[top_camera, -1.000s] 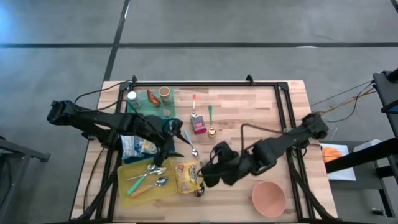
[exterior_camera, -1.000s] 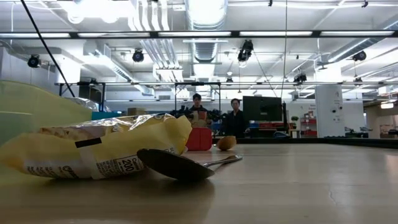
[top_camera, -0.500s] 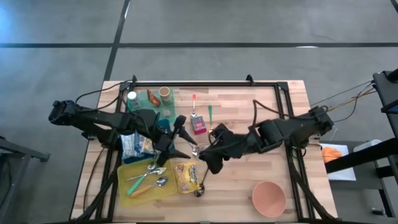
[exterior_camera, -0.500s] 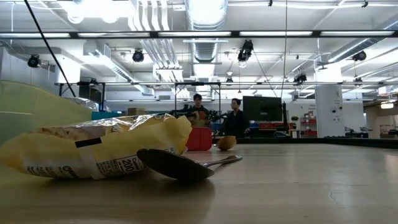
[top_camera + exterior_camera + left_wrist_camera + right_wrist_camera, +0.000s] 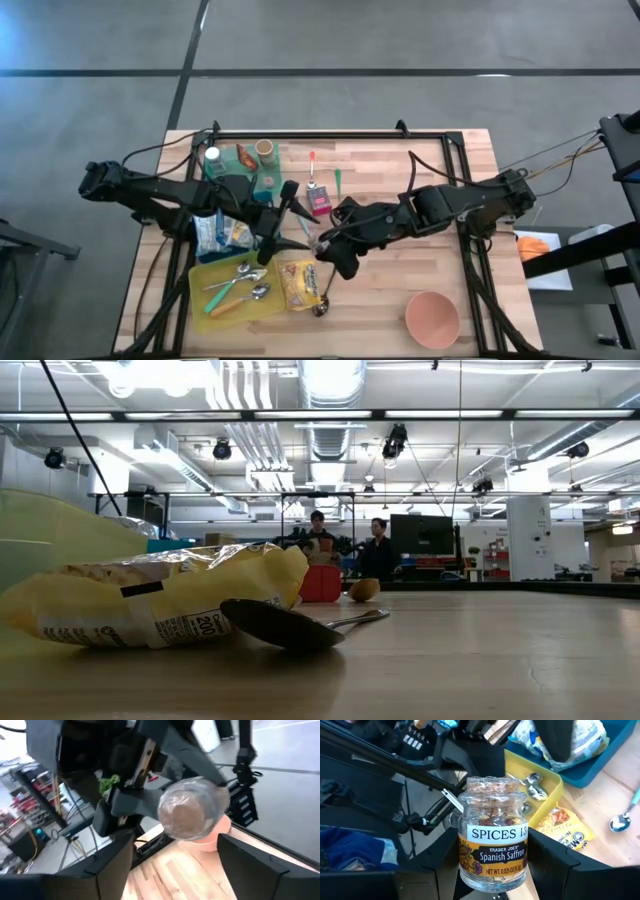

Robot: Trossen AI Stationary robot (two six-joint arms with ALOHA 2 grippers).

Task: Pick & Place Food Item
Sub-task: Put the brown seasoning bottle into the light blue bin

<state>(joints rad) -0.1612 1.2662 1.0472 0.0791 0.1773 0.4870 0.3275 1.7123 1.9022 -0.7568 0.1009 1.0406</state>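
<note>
The right end effector (image 5: pixel 492 870) is clamped on a spice jar (image 5: pixel 492 837) held above mid-surface (image 5: pixel 400 165) — the left end effector (image 5: pixel 292 222), fingers apart, faces it from nine o'clock, just beside.

spoons (image 5: pixel 240 284) in tray (image 5: pixel 203 275), bowl (image 5: pixel 432 318) right

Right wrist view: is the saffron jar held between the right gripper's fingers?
Yes, the Spanish Saffron jar sits upright between the right gripper's two dark fingers.
</note>
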